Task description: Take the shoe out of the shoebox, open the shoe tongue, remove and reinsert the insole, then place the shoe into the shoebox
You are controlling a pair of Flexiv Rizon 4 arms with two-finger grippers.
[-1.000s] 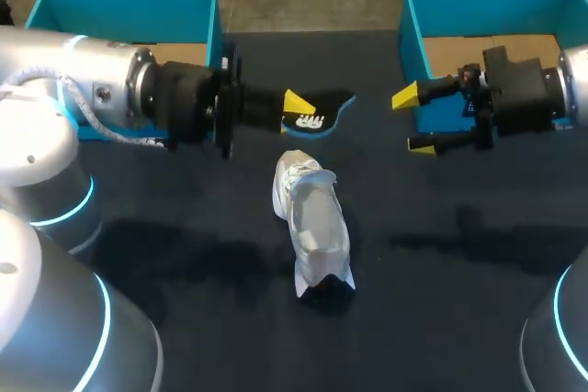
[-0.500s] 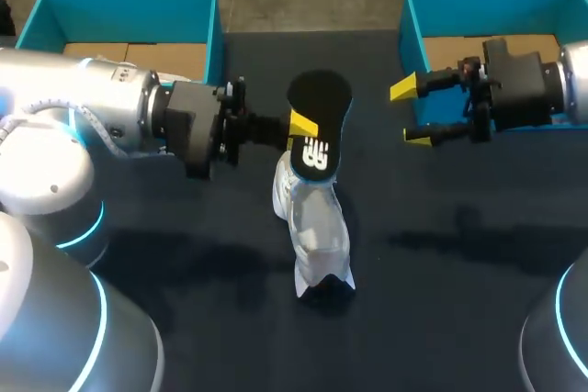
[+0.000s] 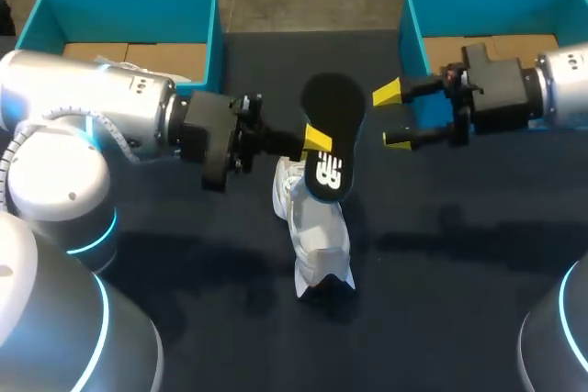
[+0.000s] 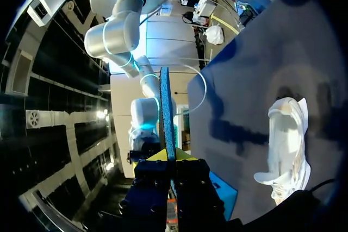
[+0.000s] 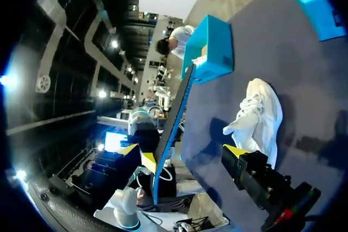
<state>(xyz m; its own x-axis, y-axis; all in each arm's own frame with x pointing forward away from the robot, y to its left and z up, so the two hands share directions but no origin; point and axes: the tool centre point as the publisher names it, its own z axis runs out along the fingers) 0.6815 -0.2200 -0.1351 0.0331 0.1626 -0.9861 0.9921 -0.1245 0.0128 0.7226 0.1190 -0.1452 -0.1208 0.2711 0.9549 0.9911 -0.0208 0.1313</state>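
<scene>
My left gripper (image 3: 315, 140) is shut on a black insole (image 3: 331, 130) with a blue edge, which it holds tilted up above the white shoe (image 3: 312, 227). The shoe lies on the dark table. In the left wrist view the insole (image 4: 166, 107) stands edge-on between the fingers of the left gripper (image 4: 169, 158), with the shoe (image 4: 288, 145) off to one side. My right gripper (image 3: 390, 117) hangs open a little right of the insole, fingers pointing at it. From the right wrist the insole (image 5: 175, 123) is ahead of the open right gripper (image 5: 184, 150), with the shoe (image 5: 258, 118) beyond.
A teal shoebox (image 3: 129, 20) stands at the back left and another teal shoebox (image 3: 441, 6) at the back right, behind my right arm. The left box (image 5: 209, 47) also shows in the right wrist view.
My left gripper has carried the insole right and toward the shoe, turning its printed face toward my head camera. My right gripper has moved left, closer to the insole.
</scene>
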